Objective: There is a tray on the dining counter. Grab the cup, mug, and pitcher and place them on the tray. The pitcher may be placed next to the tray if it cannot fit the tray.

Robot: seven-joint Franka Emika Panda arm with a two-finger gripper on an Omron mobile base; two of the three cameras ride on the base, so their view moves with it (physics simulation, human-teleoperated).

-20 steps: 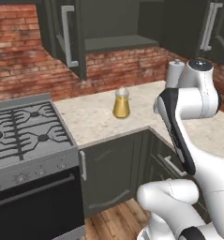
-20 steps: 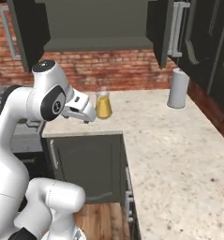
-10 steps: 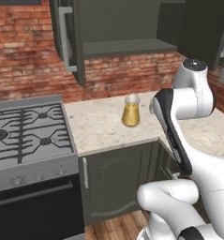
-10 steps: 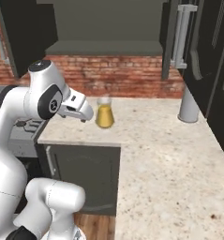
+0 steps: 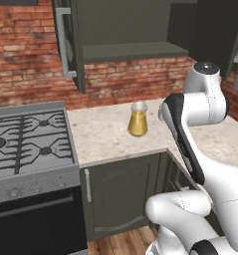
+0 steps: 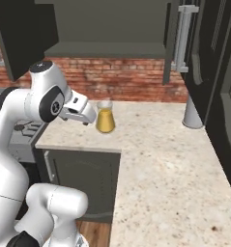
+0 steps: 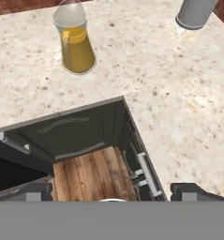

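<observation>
The pitcher [image 5: 138,119] stands upright on the counter [image 5: 108,137] of the dark cabinet run, near the brick wall, with amber liquid filling its lower part. In the hand view the pitcher [image 7: 76,44] sits at about 11 o'clock, and the grey paper towel roll at about 1 o'clock is cut off by the top edge. In the right base view the pitcher [image 6: 106,117] is just past the arm's wrist, at 3 o'clock from it, and the grey roll [image 6: 193,114] stands well apart at the far right against a tall dark cabinet.

As a judgement, the task is barely begun: nothing is held, the pitcher rests untouched where it stands, and no item sits on a tray in these views. All three items remain to be moved, and the pitcher looks like the first one in hand.

The end effector [image 7: 113,190] has its jaws spread wide and empty; in the hand view its two dark tips stand far apart at the bottom corners, over the cabinet's corner and the wood floor, well short of the pitcher.

The pitcher's handle is hard to make out from any angle, so which way it faces cannot be told. In the left base view the arm's forearm hides the counter just right of the pitcher. The stove [image 5: 26,144] lies at 9 o'clock from the pitcher.
</observation>
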